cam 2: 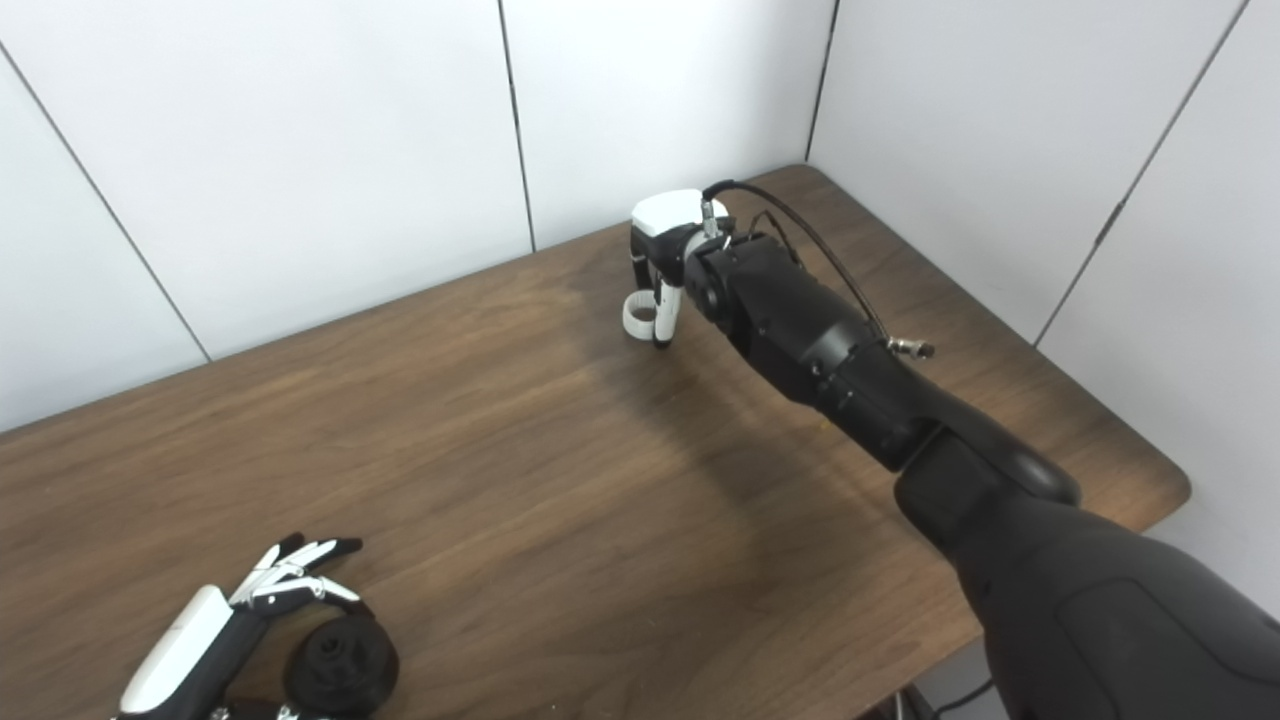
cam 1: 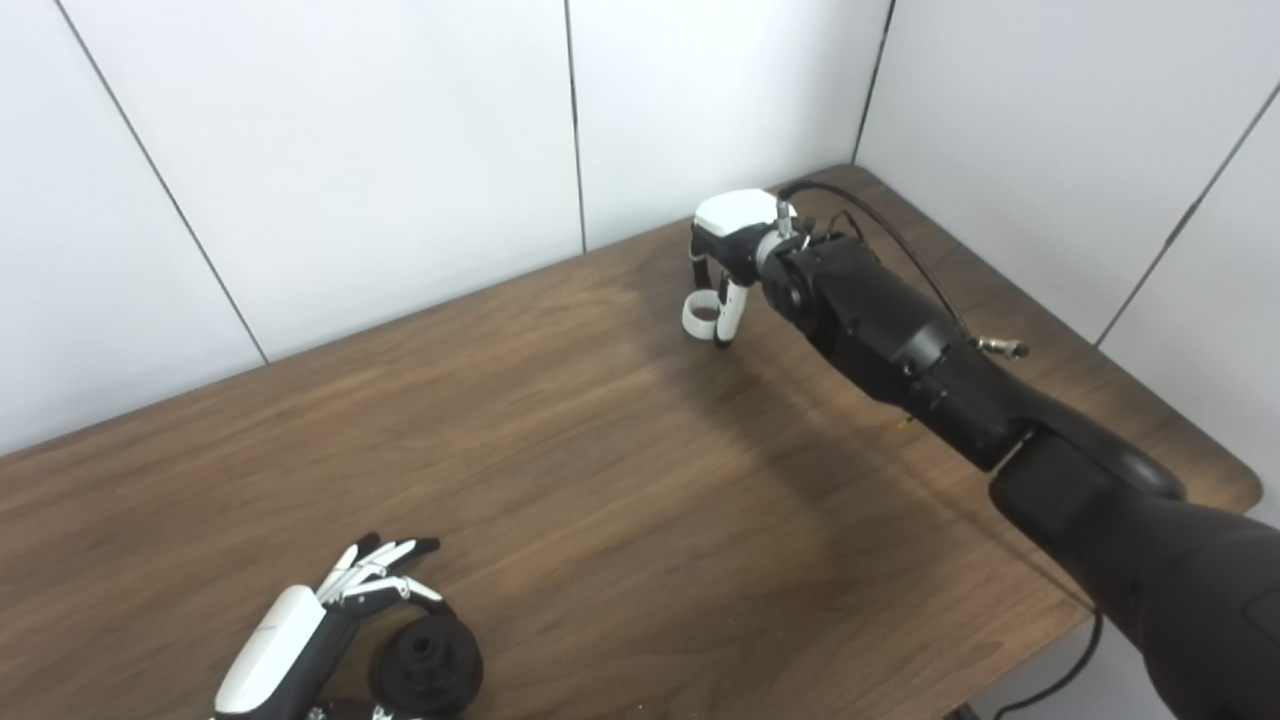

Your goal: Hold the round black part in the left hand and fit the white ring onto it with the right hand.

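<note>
The round black part [cam 1: 425,665] lies on the wooden table [cam 1: 600,480] at the near left edge. My left hand [cam 1: 300,635] rests just left of it, fingers [cam 1: 385,560] spread and reaching over its far side, not closed on it. At the far side of the table my right hand [cam 1: 735,250] points its fingers down. The white ring [cam 1: 701,314] is about level, its opening facing up, between those fingers, pinched at table height; whether it touches the wood is unclear.
White wall panels [cam 1: 400,150] close the table at the back and on the right. A black cable [cam 1: 880,225] loops over my right forearm [cam 1: 900,340]. The table's rounded right corner [cam 1: 1235,480] lies beside the right arm.
</note>
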Available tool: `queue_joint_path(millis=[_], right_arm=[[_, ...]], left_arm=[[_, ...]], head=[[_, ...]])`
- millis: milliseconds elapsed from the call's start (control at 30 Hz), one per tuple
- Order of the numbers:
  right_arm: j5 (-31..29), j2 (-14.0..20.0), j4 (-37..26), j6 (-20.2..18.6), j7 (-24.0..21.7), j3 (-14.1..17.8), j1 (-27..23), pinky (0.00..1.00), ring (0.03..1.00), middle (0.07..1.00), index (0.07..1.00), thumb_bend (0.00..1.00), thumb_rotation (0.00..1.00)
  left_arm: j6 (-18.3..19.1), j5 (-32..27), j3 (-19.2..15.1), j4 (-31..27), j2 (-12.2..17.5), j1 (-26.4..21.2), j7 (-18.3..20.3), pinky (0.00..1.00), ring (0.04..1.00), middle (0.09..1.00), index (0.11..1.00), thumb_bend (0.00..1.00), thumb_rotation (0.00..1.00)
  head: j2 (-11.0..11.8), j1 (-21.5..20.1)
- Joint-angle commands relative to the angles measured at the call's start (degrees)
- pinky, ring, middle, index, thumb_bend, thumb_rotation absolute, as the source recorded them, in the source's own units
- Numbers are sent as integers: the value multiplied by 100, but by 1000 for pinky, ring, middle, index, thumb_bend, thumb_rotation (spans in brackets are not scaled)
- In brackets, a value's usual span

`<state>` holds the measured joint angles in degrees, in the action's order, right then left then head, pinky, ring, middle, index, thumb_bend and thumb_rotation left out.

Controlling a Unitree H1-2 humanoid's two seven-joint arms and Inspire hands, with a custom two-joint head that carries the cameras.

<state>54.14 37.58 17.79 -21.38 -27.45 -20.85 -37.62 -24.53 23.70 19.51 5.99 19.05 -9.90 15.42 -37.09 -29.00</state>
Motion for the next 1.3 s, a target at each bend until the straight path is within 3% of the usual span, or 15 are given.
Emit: queue_joint_path(millis=[0,333,633,900,1267], right_arm=[[-14,201,-204,88,152,122,-194,999,1000,958,487,508,143],[-187,128,-613,527,524,236,-153,1000,1000,967,487,509,138],[-421,118,-1079,1052,647,340,-232,1000,1000,973,483,509,133],[-449,62,-2186,1162,-24,347,-410,1000,1000,980,483,507,132],[-762,-469,-3448,1357,-748,236,-411,993,1000,983,483,506,135]], left_arm=[[17,60,-13,107,89,-32,25,1000,913,901,475,515,43],[-76,161,60,533,-48,-408,-10,1000,918,897,475,515,44],[-125,383,173,1005,-214,-793,-192,1000,921,897,476,516,44],[88,575,263,1132,-350,-978,-281,1000,919,897,477,515,43],[275,699,400,1135,-422,-1174,-260,1000,934,904,477,516,43]], head=[[1,10],[163,66],[312,389],[289,677],[92,1038]])
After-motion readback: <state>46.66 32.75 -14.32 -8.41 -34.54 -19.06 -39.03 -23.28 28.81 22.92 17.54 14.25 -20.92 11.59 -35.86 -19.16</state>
